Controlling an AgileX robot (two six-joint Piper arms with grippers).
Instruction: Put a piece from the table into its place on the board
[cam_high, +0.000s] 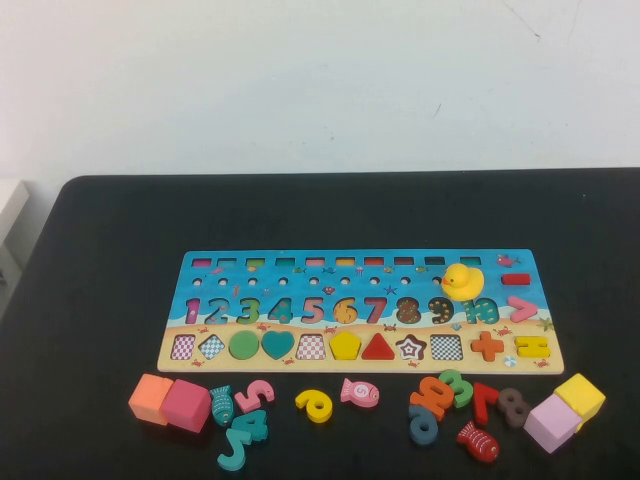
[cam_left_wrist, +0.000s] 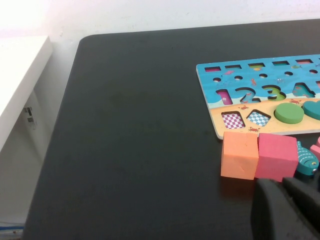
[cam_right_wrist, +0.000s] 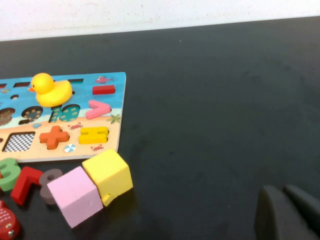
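The puzzle board (cam_high: 350, 366) lies mid-table, with a yellow duck (cam_high: 463, 281) standing on its right part. Loose pieces lie in front of it: a teal fish (cam_high: 221, 404), pink 5 (cam_high: 256, 395), teal 4 (cam_high: 243, 440), yellow 6 (cam_high: 314, 405), pink fish (cam_high: 360, 392), green 3 (cam_high: 455, 385), red 7 (cam_high: 485, 400), brown 8 (cam_high: 513, 407) and a red fish (cam_high: 478, 441). Neither arm shows in the high view. My left gripper (cam_left_wrist: 282, 182) is shut and empty, held high, back from the pink cube (cam_left_wrist: 276, 155). My right gripper (cam_right_wrist: 282, 190) is shut and empty over bare table right of the board.
An orange cube (cam_high: 150, 398) and the pink cube (cam_high: 187, 405) sit at the front left. A lilac cube (cam_high: 552, 422) and a yellow cube (cam_high: 580, 396) sit at the front right. A white shelf (cam_left_wrist: 20, 75) stands beyond the table's left edge.
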